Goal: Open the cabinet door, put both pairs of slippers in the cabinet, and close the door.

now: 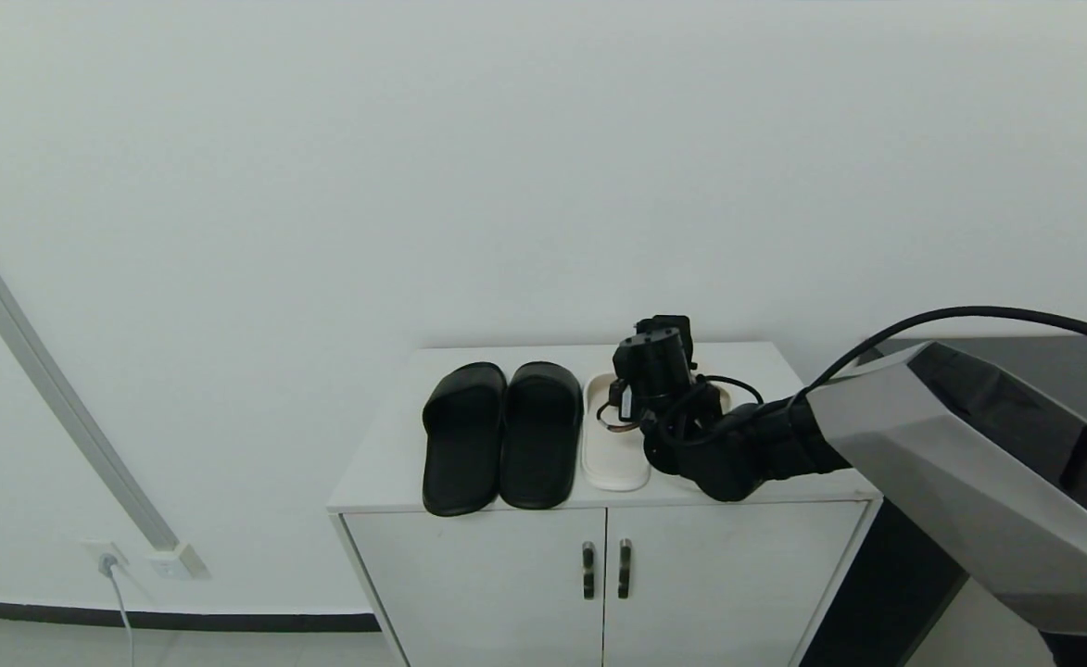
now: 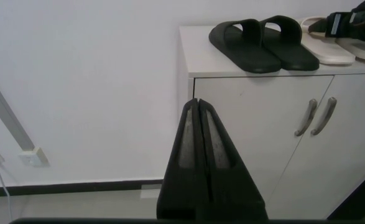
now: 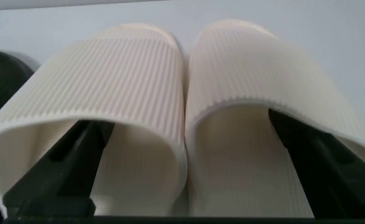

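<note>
1. Right hand point(image 1: 659, 371): positioned over the cream slippers point(image 1: 613, 459) on the right half of the cabinet point(image 1: 372, 472) top. It is spread wide. The right wrist view shows one of its fingers point(image 3: 61, 171) under the strap of each slipper. The pair lies side by side, touching.
2. Left hand point(image 2: 198, 121): closed on nothing, with its two fingers pressed flat together. It sits low, facing the cabinet's left front corner and apart from it.
3. Black slippers point(image 1: 501, 435): side by side and touching on the cabinet top, just left of the cream pair. Their heels are at the front edge.
4. Cabinet doors point(image 1: 478, 593): both closed. The two upright handles point(image 1: 587, 569) stand either side of the centre seam.
</note>
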Robot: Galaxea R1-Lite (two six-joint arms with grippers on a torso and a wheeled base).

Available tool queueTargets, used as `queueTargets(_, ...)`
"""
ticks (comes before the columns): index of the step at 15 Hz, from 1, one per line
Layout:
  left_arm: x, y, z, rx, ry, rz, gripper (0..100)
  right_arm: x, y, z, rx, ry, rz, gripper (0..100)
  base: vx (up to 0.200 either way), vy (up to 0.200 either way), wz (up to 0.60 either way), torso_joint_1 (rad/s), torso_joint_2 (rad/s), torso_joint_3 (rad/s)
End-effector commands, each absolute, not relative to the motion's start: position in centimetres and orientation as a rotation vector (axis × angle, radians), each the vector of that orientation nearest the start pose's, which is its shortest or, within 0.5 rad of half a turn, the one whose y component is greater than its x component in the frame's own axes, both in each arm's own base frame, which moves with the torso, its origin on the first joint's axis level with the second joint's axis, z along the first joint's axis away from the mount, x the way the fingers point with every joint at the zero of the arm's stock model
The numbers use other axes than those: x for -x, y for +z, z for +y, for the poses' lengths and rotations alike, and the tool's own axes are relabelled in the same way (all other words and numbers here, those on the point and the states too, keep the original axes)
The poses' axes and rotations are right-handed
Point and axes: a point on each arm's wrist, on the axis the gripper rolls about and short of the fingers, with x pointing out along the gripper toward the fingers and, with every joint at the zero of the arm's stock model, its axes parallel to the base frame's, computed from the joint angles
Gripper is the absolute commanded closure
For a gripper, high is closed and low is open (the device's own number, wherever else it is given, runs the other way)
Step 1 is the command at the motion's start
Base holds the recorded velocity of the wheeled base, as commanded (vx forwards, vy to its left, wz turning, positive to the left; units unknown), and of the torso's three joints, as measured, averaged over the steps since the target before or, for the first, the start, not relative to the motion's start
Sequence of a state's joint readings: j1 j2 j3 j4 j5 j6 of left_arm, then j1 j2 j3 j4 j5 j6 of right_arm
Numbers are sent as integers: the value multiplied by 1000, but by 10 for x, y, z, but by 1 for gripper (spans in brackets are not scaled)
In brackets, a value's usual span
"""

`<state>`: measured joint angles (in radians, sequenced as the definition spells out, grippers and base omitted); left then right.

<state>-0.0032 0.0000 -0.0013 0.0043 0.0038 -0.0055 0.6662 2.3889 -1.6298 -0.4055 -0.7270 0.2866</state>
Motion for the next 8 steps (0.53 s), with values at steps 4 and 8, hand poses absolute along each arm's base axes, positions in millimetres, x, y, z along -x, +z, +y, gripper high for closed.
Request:
queueTargets(4,23,75,0,8,3,3,100,-402,107,293,-51,-100,237,100,0,0,0,0,0,0)
queueTargets(8,23,75,0,8,3,3,100,-401,112,292,-48,-100,232,100,0,0,0,0,0,0)
